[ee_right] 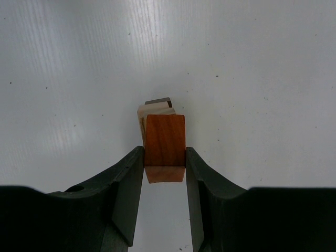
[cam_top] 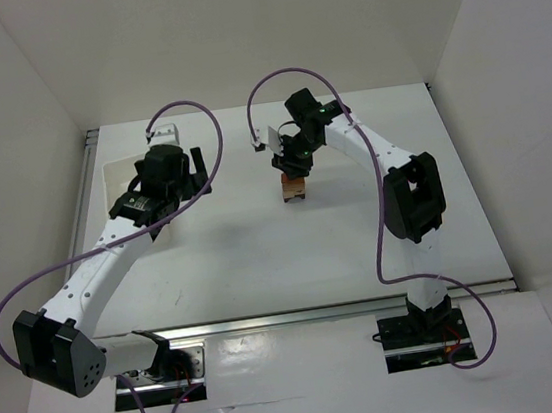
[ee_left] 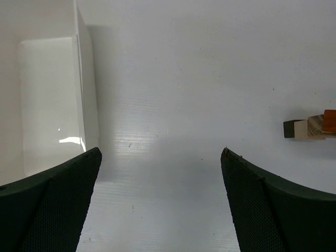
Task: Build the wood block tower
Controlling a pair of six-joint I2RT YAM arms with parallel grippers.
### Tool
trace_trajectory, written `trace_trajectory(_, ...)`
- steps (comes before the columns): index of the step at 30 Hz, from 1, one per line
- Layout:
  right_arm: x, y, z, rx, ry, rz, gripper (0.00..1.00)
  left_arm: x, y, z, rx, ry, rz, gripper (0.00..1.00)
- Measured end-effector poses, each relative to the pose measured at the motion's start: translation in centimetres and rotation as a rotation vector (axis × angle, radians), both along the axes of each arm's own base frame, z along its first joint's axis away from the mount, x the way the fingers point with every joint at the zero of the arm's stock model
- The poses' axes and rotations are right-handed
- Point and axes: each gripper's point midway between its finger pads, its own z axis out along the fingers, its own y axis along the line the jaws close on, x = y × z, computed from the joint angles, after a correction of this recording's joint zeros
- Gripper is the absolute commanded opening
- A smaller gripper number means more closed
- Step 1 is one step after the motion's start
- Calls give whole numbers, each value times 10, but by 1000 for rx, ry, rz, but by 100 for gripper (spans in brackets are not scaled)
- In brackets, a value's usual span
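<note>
Reaching forward, wrist tipped down, right hand (ee_right: 164, 152) pinching orange-red block (ee_right: 165, 137) atop stacked blocks (ee_right: 151, 111); left hand (ee_left: 160, 152) wide, near tray (ee_left: 88, 94)

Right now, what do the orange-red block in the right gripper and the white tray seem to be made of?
The orange-red block, held in the right gripper, looks like wood: fine grain streaks on a smooth satin face, stained or naturally reddish. The white tray is probably plastic: glossy and slightly translucent, with a bright glare spot.
</note>
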Motion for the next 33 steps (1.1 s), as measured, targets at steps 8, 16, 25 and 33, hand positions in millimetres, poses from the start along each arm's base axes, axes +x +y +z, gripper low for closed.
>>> trace_trajectory(8,0,0,0,0,0,0,23,2,-1,2,-3,-11,-1,100)
trace_trajectory(16,2,0,0,-1,-8,-5,54,2,-2,2,-6,-10,-8,100)
trace_trajectory(25,8,0,2,1,-26,-25,89,2,-4,4,-12,-15,-16,100)
trace_trajectory(33,8,-2,18,71,-91,-65,100,0,-1,13,-24,-41,-13,100)
